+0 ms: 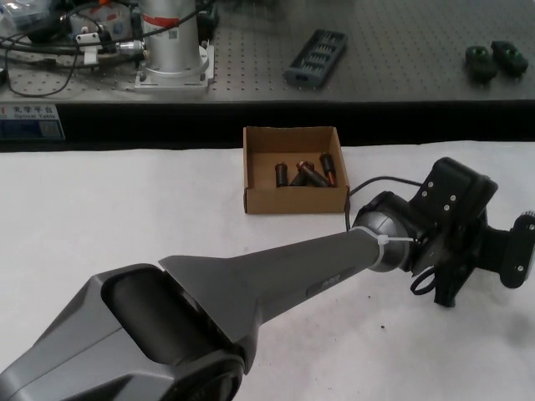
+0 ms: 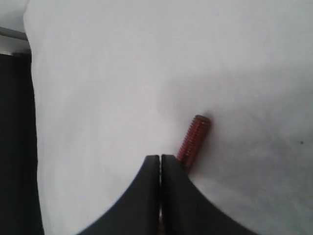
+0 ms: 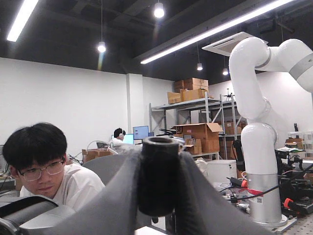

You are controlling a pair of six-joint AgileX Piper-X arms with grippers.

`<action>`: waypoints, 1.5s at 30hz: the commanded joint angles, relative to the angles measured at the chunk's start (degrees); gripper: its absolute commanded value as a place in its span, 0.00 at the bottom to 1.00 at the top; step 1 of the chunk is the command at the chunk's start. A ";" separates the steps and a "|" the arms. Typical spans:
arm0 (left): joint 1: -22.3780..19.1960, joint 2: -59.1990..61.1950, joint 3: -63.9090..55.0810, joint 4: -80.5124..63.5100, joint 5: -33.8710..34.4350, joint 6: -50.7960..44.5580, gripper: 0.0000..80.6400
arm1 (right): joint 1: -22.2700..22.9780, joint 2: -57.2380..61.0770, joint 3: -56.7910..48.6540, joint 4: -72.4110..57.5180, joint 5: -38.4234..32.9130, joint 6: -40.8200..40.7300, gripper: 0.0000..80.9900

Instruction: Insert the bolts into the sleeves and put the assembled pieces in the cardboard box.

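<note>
Down on the white cloth-covered counter (image 2: 98,73), the left gripper (image 2: 160,164) has its two black jaws pressed flat together, only a thin seam showing and nothing between them. A copper-red threaded metal bolt (image 2: 194,138) lies on the cloth just beside the tips, outside the jaws. Its near end is tucked behind the edge of one finger, and its far end points away from the gripper at a slight slant to the seam. Whether the bolt touches that finger cannot be told.

The right gripper (image 3: 159,156) is turned up, away from the counter and toward the room. Its jaws are clamped on a black cylindrical sleeve (image 3: 157,181), one finger on each side. The sleeve stands upright between them with its top rim rising above the fingertips. A tall white robot arm (image 3: 257,122) stands in the room behind.

From the high view, an open brown cardboard box (image 1: 292,200) sits at the far edge of the white cloth. Several dark-and-copper assembled pieces (image 1: 305,174) lie in it. A grey arm (image 1: 276,271) stretches from the near left across the cloth. Its black wrist hangs to the right of the box and nearer the camera, well apart from it. Beyond the cloth, a perforated metal board (image 1: 401,50) carries a grey metal cylinder (image 1: 170,38) and a black ridged holder (image 1: 315,56).
</note>
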 commanded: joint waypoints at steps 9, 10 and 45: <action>-0.50 0.27 -2.53 11.70 -6.43 5.36 0.01 | 0.16 -0.42 -0.59 -0.08 0.45 0.12 0.09; -0.50 0.27 -2.51 11.91 -6.43 4.74 0.01 | 0.16 -0.42 -0.59 0.14 0.45 0.12 0.09; -1.14 1.21 -2.51 -1.17 -0.21 3.87 0.01 | 0.16 -0.42 -0.59 0.52 0.45 -0.11 0.09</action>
